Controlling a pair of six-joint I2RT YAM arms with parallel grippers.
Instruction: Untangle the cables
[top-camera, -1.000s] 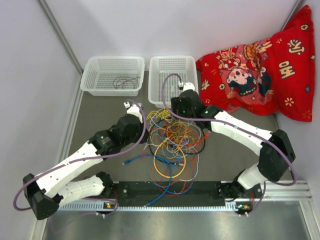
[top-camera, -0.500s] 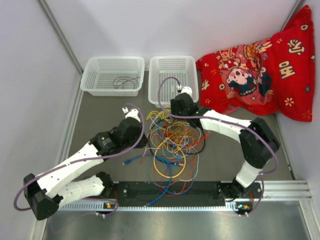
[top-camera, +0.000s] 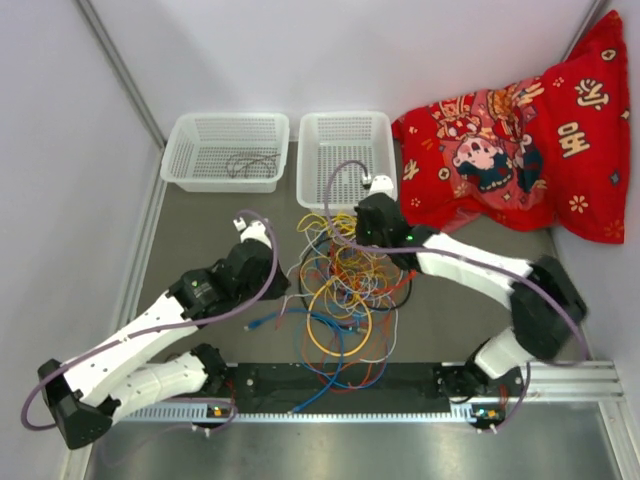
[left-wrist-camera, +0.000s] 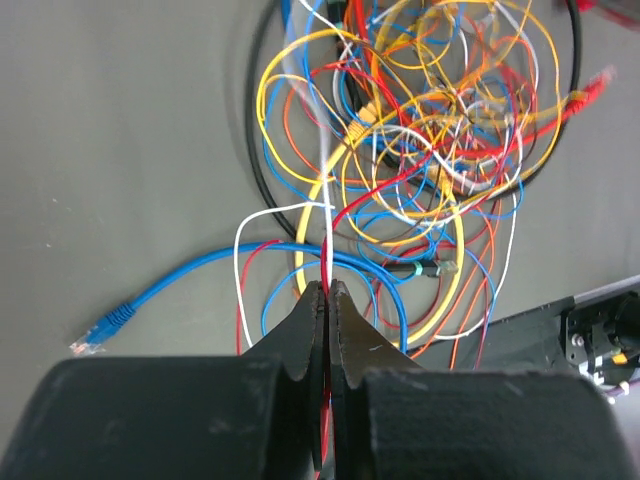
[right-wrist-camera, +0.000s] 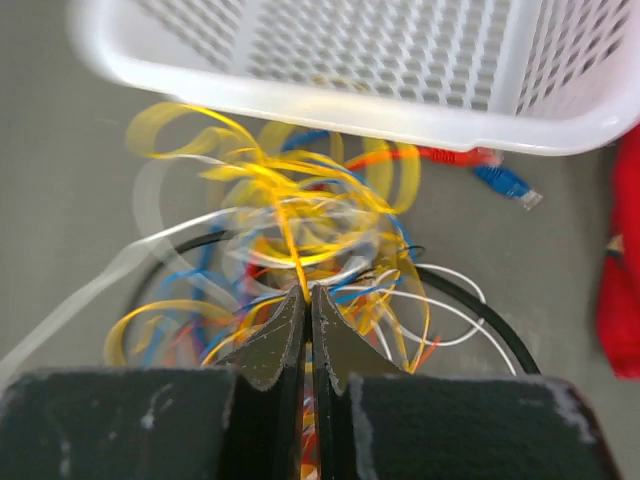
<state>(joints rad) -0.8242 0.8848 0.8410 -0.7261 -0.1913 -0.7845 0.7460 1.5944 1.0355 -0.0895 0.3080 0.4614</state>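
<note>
Now, cables (top-camera: 340, 290): one loose heap of yellow, orange, blue, white, red and black loops on the grey table (top-camera: 200, 230), between the two arms and just in front of the right basket (top-camera: 312, 125).
Left gripper (left-wrist-camera: 326, 290): jaws pinched together on a white strand (left-wrist-camera: 326, 220), with a red one running in beside it; it sits at the heap's left edge.
Right gripper (right-wrist-camera: 305, 292): jaws closed tight on a yellow strand (right-wrist-camera: 290, 250) at the heap's far side. This view is blurred, so I cannot tell whether other strands are caught too.
Why two grips: judged, one arm anchors its side while the other draws a single strand out; opposite sides give room to pull apart.
Left basket (top-camera: 180, 165): holds a thin dark cable (top-camera: 250, 162); probably the drop place for freed pieces.
Blue plug end (left-wrist-camera: 100, 332): lies apart on bare table, its lead running back into the heap.
Red cushion (top-camera: 520, 150): against the far right wall, well clear of the work.
Writing: yellow Chinese characters and a cartoon figure on the cushion, too small to read with confidence. No brand or label visible on the cables, baskets or arms.
</note>
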